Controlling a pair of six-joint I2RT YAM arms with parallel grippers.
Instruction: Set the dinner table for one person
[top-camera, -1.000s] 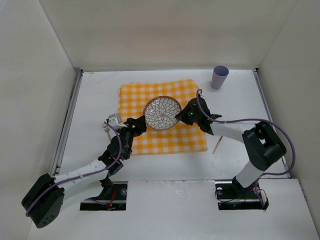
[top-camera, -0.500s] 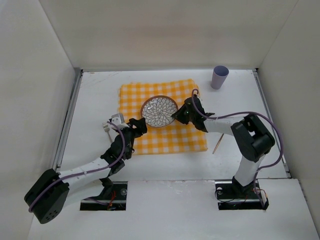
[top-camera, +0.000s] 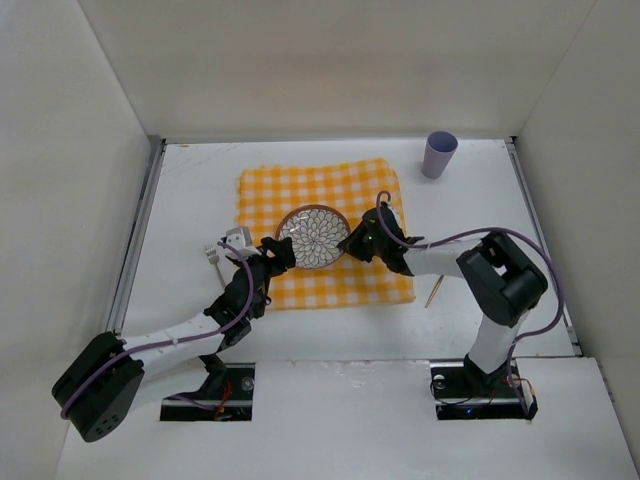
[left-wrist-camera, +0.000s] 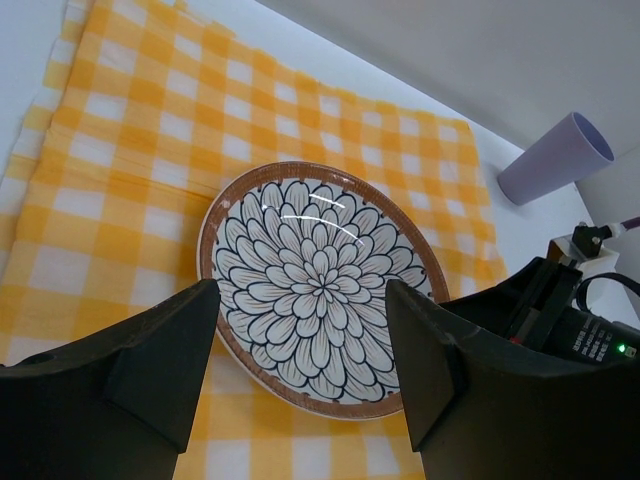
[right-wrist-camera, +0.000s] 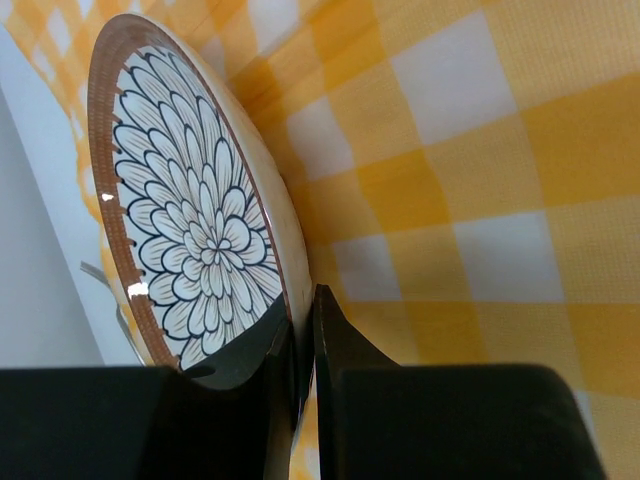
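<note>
right gripper (top-camera: 352, 243): closed on the plate (top-camera: 312, 238); pinches its right rim; wrist view shows the fingers (right-wrist-camera: 345, 345) on either side of the brown edge, rim in the thin slot between them
left gripper (top-camera: 275, 250): open, holding nothing; jaws spread wide; just beside the plate's near-left rim; in its wrist view the two fingers (left-wrist-camera: 140, 350) frame the plate's near edge; touching the plate or not: cannot tell
plate: round; brown rim; black-on-white flower pattern, face up; between the two grippers; over the near-middle part of the cloth (top-camera: 330, 185); lying flat on the cloth or raised a bit: cannot tell
cloth: yellow-and-white check; spread on the table (top-camera: 180, 190), roughly in the middle; a few creases along its left side in the left wrist view
table: big matte white surface; carries cloth, cup, fork, stick; bare white all around the cloth
cup (top-camera: 438, 154): lilac; upright, open end up; on bare table beyond the cloth's far right corner; apart from the cloth, well apart from the plate
fork (top-camera: 212, 256): small metal piece on bare table just left of the cloth, near the left gripper; looks like a fork, too small to be sure
stick (top-camera: 434, 290): thin, brown; on bare table just right of the cloth's near right corner; lies slanted
</note>
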